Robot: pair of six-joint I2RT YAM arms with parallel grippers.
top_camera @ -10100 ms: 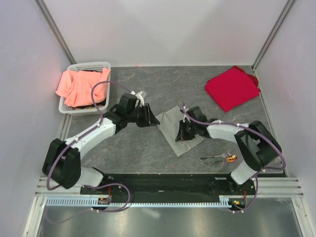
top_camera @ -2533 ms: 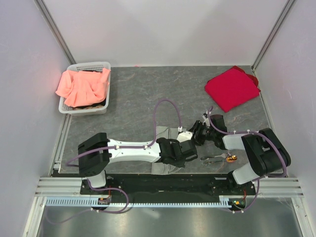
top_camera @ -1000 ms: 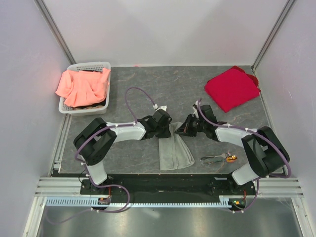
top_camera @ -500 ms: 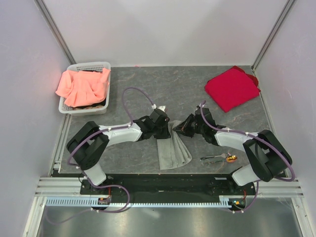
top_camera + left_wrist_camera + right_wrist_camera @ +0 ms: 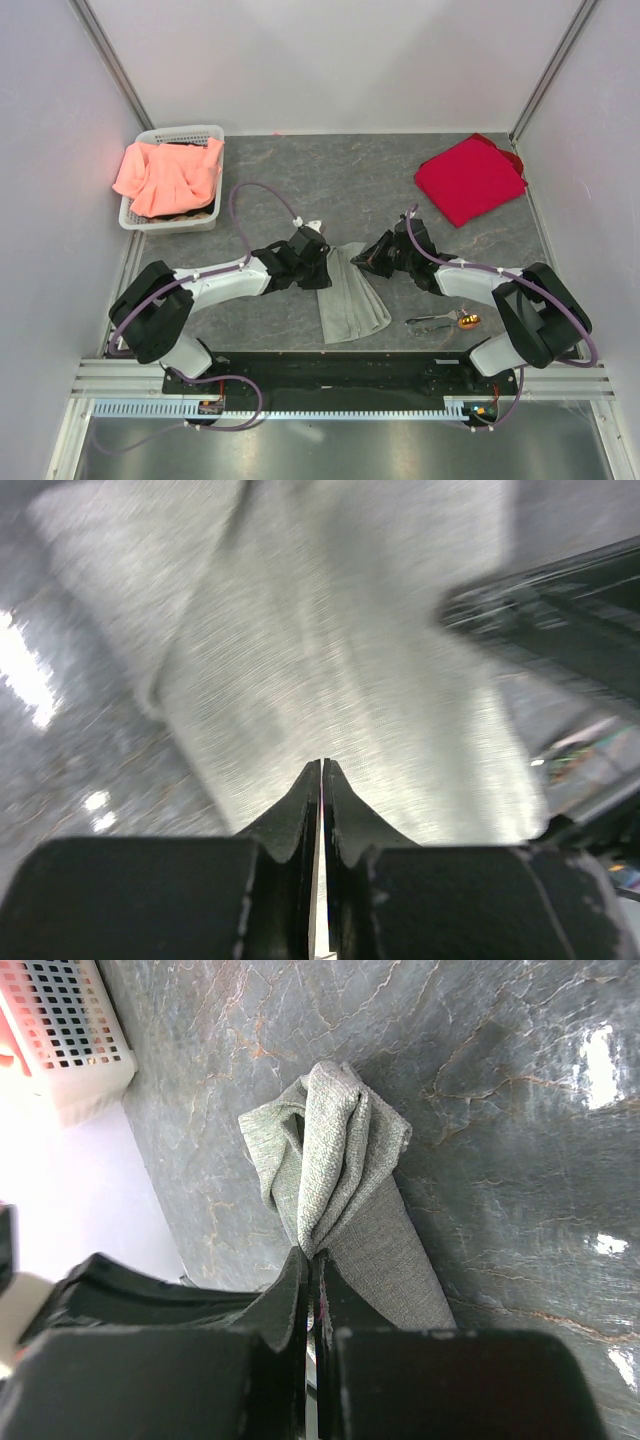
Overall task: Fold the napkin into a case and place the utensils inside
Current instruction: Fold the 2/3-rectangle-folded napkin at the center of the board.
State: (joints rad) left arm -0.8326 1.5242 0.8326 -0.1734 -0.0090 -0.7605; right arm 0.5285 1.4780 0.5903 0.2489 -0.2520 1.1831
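Tabletop [image 5: 300, 190]; left gripper [image 5: 322, 268] shifted leftward at napkin [image 5: 352, 300].

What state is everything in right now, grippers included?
Napkin: folded into a narrow strip, layers fanned at near end.
Left gripper: shut, empty, just above napkin.
Right gripper: shut on napkin's bunched far end.
Utensils: lying loose right of napkin, not inside.
Red cloth: folded, far right.
Basket: upright.
Orange cloth: crumpled in basket.
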